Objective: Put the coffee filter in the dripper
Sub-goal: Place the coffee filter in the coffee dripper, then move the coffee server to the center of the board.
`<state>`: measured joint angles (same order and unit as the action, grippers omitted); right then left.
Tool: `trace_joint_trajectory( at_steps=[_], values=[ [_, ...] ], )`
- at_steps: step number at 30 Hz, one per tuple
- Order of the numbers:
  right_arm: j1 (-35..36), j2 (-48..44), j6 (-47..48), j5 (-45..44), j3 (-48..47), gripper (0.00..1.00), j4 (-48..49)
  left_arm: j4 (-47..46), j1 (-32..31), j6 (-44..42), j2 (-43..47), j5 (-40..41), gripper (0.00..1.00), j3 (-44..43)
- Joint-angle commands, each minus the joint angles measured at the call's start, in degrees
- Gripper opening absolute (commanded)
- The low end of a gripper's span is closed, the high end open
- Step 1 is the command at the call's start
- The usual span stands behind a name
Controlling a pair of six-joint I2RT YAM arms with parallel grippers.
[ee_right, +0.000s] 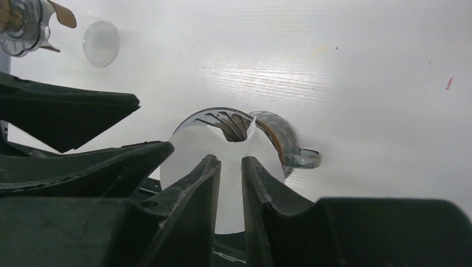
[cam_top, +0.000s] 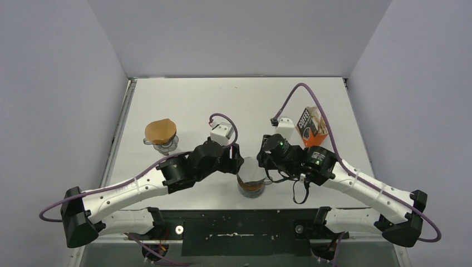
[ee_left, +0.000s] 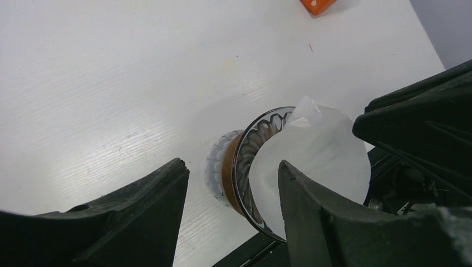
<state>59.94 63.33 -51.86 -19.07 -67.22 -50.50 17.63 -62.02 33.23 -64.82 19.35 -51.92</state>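
Seating looked the step in hand: from above, the coffee filter [cam_top: 250, 166] stood in the dripper [cam_top: 251, 188]. The left wrist showed the left fingers [ee_left: 139, 222] apart, paper leaning askew. The right wrist showed the right fingers [ee_right: 192, 200] barely apart; next probably called for nudging it flush.

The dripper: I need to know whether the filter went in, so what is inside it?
The white coffee filter sits inside the dripper, covering most of its ribbed wall. The paper hides the dripper's bottom.

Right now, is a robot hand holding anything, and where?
Left gripper: open, nothing held. Right gripper: fingers nearly closed at the coffee filter's near rim; a pinch cannot be told.
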Motion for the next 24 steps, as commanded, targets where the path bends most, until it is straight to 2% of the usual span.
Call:
trace_joint_trajectory(
  at_steps=[1, 8, 12, 15, 24],
  values=[
    [-0.8, -2.0, 1.6, -6.6, -2.7, 0.23, -2.8, -0.1, 0.9, -3.9, 3.5, -0.5, 0.58, -4.3],
    [-2.7, -6.3, 3.0, -11.8, -0.2, 0.22, -6.9, 3.9, 1.8, -8.8, 5.8, 2.5, 0.59, -6.9],
    [-3.5, -8.8, 2.1, -12.3, 3.7, 0.10, -7.9, 5.6, 2.3, -11.5, 6.6, 3.5, 0.60, -7.5],
    [-4.3, -11.7, 1.0, -9.3, 9.4, 0.01, -5.3, 6.7, 3.1, -11.3, 7.2, 4.6, 0.60, -7.5],
    [-8.4, -16.3, -0.4, 7.4, 24.7, 0.00, 7.0, 9.6, 3.8, -11.3, 9.2, 10.1, 0.60, -7.2]
  ],
)
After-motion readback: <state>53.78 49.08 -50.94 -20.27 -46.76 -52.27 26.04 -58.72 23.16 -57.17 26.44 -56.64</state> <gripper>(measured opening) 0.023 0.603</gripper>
